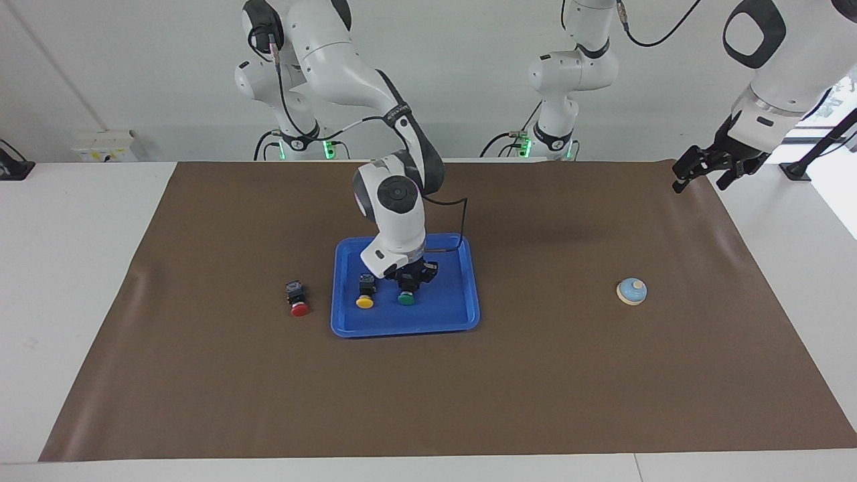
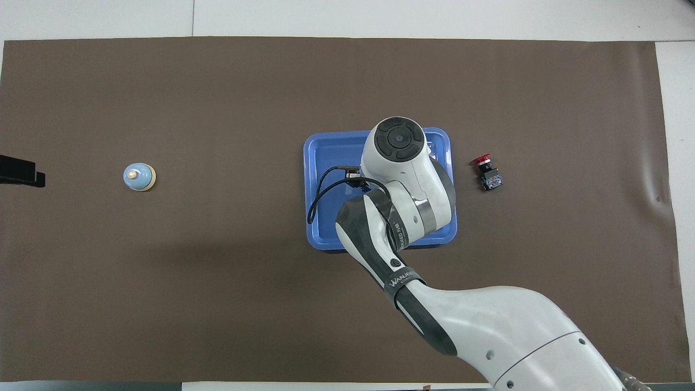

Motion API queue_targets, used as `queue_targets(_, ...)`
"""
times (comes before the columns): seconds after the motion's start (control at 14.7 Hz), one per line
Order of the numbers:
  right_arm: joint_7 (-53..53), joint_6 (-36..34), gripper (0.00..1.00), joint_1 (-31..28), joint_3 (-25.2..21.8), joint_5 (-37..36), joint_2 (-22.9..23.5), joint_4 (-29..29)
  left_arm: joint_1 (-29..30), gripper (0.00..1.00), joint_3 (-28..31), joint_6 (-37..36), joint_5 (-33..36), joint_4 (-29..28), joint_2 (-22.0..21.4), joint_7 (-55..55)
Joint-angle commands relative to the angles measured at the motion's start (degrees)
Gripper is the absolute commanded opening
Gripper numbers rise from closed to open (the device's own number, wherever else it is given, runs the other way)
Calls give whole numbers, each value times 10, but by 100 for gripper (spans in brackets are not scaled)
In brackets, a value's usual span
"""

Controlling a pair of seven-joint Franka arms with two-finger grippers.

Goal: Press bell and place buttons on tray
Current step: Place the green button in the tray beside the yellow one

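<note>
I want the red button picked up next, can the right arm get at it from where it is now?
Probably yes: the red button lies alone on the mat beside the tray, but the right gripper is shut on the green button.

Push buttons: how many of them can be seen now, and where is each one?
3. The yellow button lies in the blue tray. The green button is beside it in the tray, gripped by the right gripper. The red button lies on the mat beside the tray, toward the right arm's end.
</note>
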Motion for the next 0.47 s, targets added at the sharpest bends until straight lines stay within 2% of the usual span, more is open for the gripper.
queue_targets(0.0,13,-3,100,2,2,12,-17,-13,-3,100,1,1,4,-10,-12,-7)
queue_targets(0.2,18,-70,100,-5,-5,-8,-19,28,-3,100,1,1,4,-10,-12,-7)
queue_targets(0.27,1,-99,100,-17,-8,-39,-28,42,-3,100,1,1,4,-10,-12,-7)
queue_targets(0.41,-113,-126,100,-57,-11,-84,-60,32,-3,100,0,1,4,-10,-12,-7)
